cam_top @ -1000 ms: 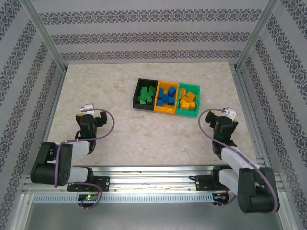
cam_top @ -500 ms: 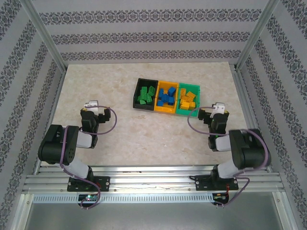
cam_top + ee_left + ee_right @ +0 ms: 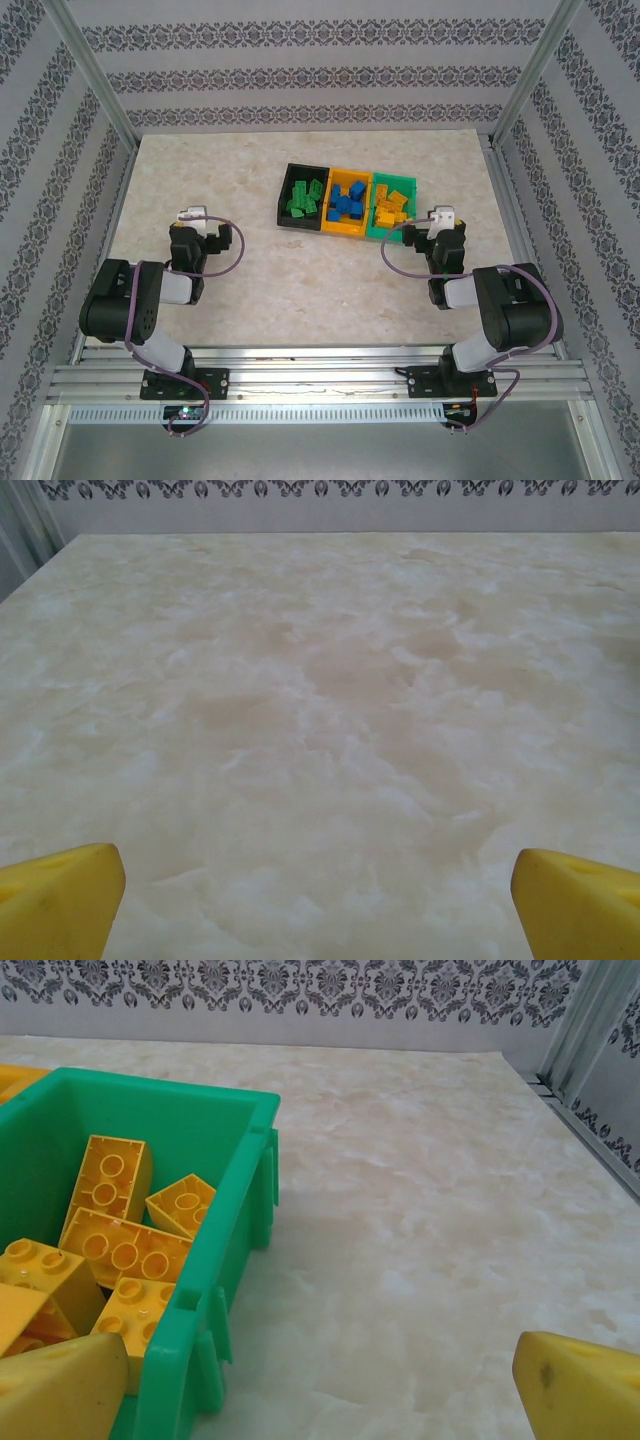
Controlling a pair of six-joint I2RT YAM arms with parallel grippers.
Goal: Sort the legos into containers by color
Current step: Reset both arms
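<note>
My left arm (image 3: 130,310) and right arm (image 3: 510,315) are both black, with rounded, bulky joint housings and pale grey link sections. I see a purple cable (image 3: 237,250) along each one and a small white block (image 3: 188,215) on each wrist. The left pincer (image 3: 320,905) and right pincer (image 3: 320,1380) have blunt yellow fingers (image 3: 60,895).

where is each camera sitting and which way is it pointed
Top external: fixed high behind the arms, looking down at the table; the left arm, right arm and row of bins show.
Left wrist: low on the left arm, facing forward across the tabletop; the left gripper open, yellow fingertips at the bottom corners.
Right wrist: low on the right arm, facing the green bin of yellow-orange legos; the right gripper open.
Shared: top external and right wrist both see the green bin.
</note>
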